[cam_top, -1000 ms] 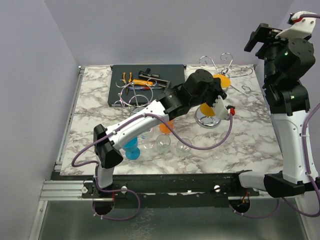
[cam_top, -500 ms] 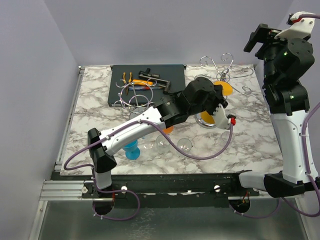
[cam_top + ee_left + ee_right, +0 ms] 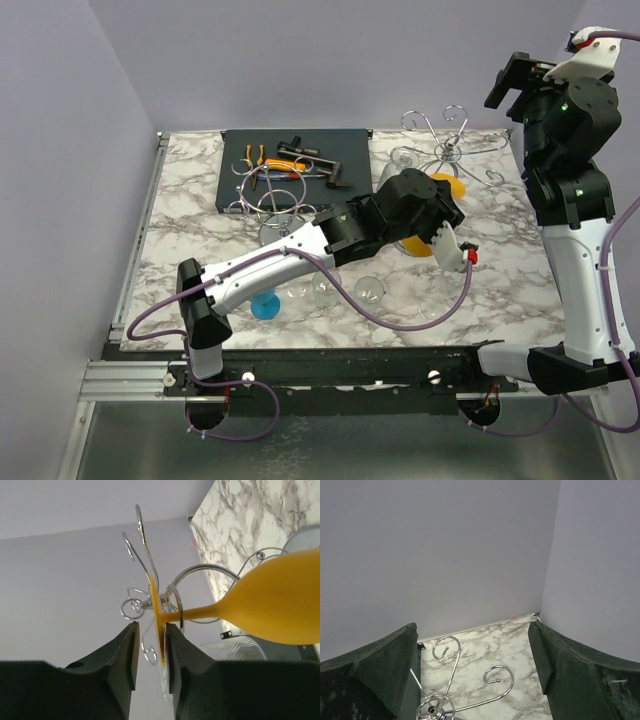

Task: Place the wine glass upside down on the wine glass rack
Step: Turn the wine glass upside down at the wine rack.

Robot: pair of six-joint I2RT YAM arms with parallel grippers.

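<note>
A worktop [image 3: 180,250] of white marble veined in grey sits between a plain pale lilac back wall [image 3: 330,60] and a matching left wall [image 3: 60,200]. An aluminium rail [image 3: 120,378] lines its near edge above a dull grey floor [image 3: 350,455]; the light is soft and even

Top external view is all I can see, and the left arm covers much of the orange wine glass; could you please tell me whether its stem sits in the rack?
Observer: Yes. In the left wrist view the orange wine glass has its stem passing through a wire loop of the wine glass rack.
Operator: Thank you. Is the left gripper clamped on it?
Observer: No. The left gripper has its jaws a little apart around the thin foot, with a gap on one side.
Operator: And the right gripper?
Observer: The right gripper is wide open and empty, looking down on the rack's curls.
</note>
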